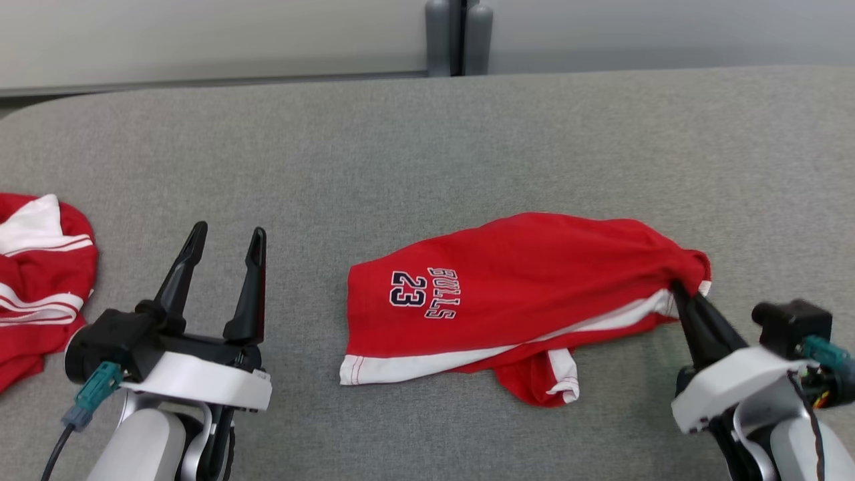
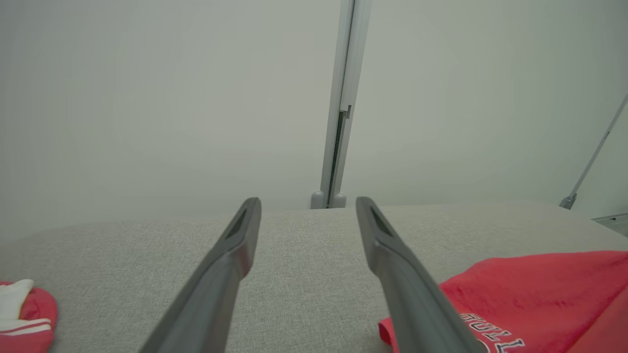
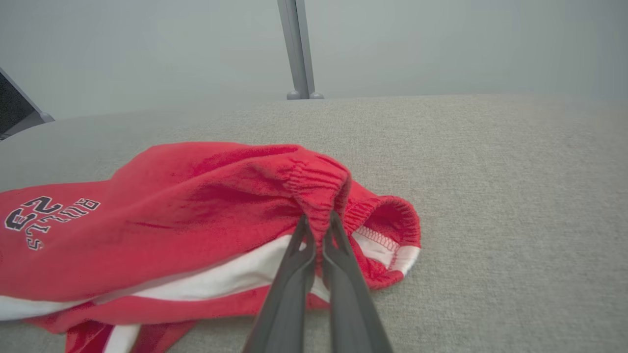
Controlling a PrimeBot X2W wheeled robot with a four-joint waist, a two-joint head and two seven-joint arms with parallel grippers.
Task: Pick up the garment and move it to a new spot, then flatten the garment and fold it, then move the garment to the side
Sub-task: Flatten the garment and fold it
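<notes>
The garment (image 1: 514,300) is a pair of red shorts with white trim and "BULLS 23" printed on it, lying rumpled on the grey table (image 1: 414,147) right of centre. My right gripper (image 1: 678,288) is shut on the elastic waistband at its right end; the right wrist view shows the fingers (image 3: 299,260) pinching a bunched fold of the garment (image 3: 196,215). My left gripper (image 1: 227,237) hovers open over bare table to the left, well apart from the shorts. In the left wrist view its fingertips (image 2: 248,220) frame bare cloth, with the garment (image 2: 530,294) at the lower right.
A second red and white garment (image 1: 40,280) lies bunched at the table's left edge, also seen as a red heap (image 2: 24,314) in the left wrist view. A grey post (image 1: 459,37) stands behind the table's far edge against a pale wall.
</notes>
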